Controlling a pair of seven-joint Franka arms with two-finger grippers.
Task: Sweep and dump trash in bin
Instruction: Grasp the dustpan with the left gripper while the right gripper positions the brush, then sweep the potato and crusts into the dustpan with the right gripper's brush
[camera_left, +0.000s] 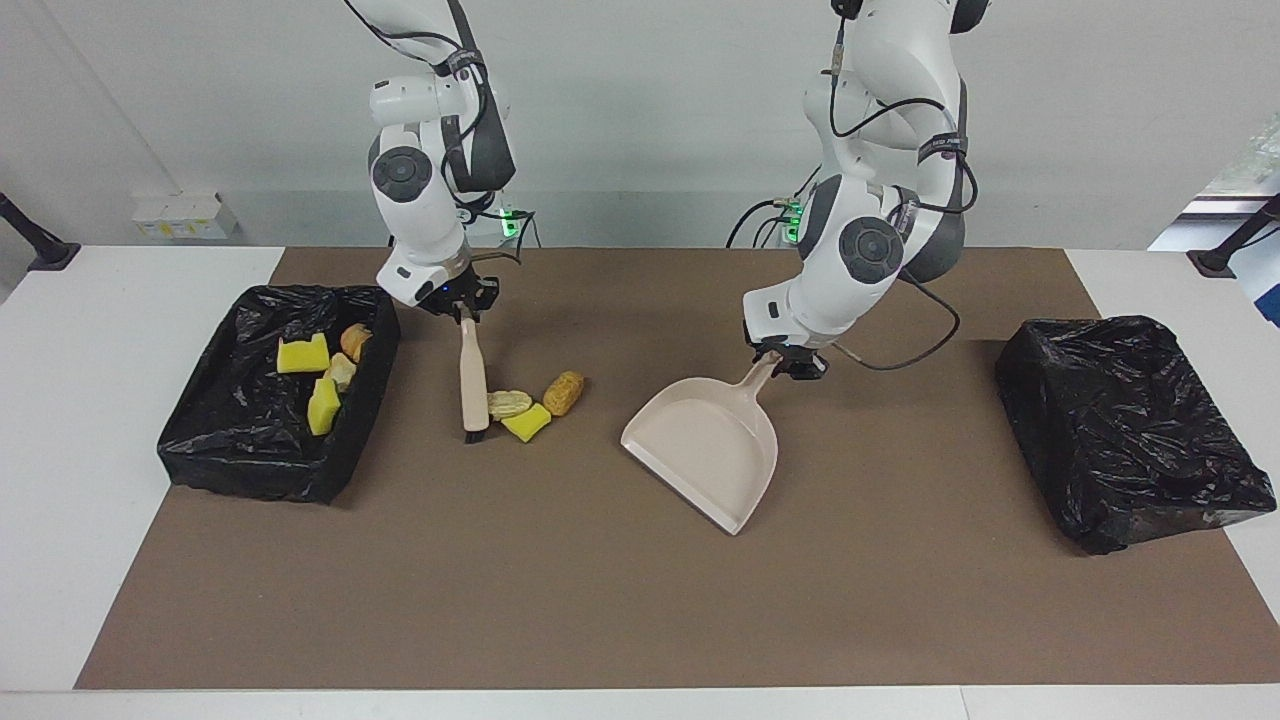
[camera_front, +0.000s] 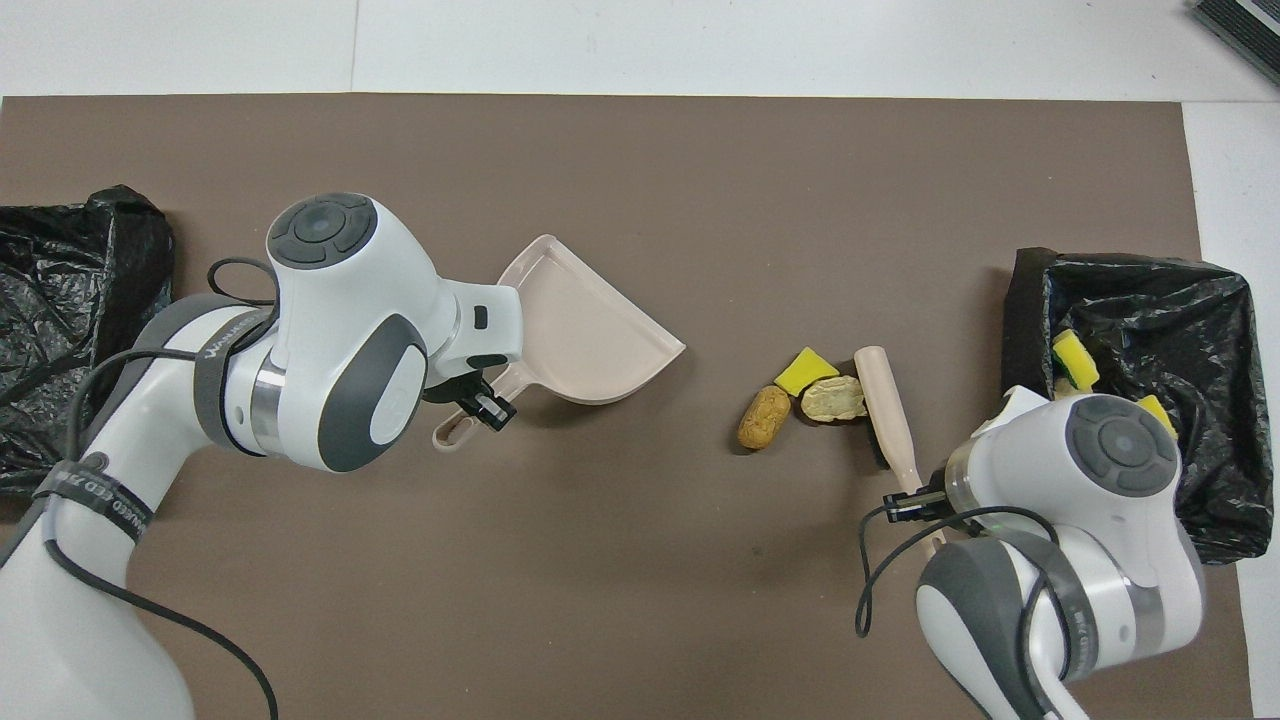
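Three pieces of trash lie bunched on the brown mat: a tan scrap (camera_left: 509, 403) (camera_front: 833, 398), a yellow sponge bit (camera_left: 527, 423) (camera_front: 806, 369) and a golden-brown piece (camera_left: 564, 392) (camera_front: 763, 417). The beige brush (camera_left: 472, 385) (camera_front: 885, 405) stands against the tan scrap, my right gripper (camera_left: 462, 308) (camera_front: 915, 500) shut on its handle. My left gripper (camera_left: 783, 365) (camera_front: 480, 405) is shut on the handle of the beige dustpan (camera_left: 705, 450) (camera_front: 585, 330), whose mouth is angled toward the trash. Several more scraps (camera_left: 302, 355) lie in the open black-lined bin (camera_left: 250, 465) (camera_front: 1020, 330).
A second bin wrapped in black plastic (camera_left: 1130, 430) (camera_front: 80, 330) sits at the left arm's end of the table. The brown mat (camera_left: 600, 620) covers most of the white table. A gap of bare mat separates the dustpan's mouth from the golden-brown piece.
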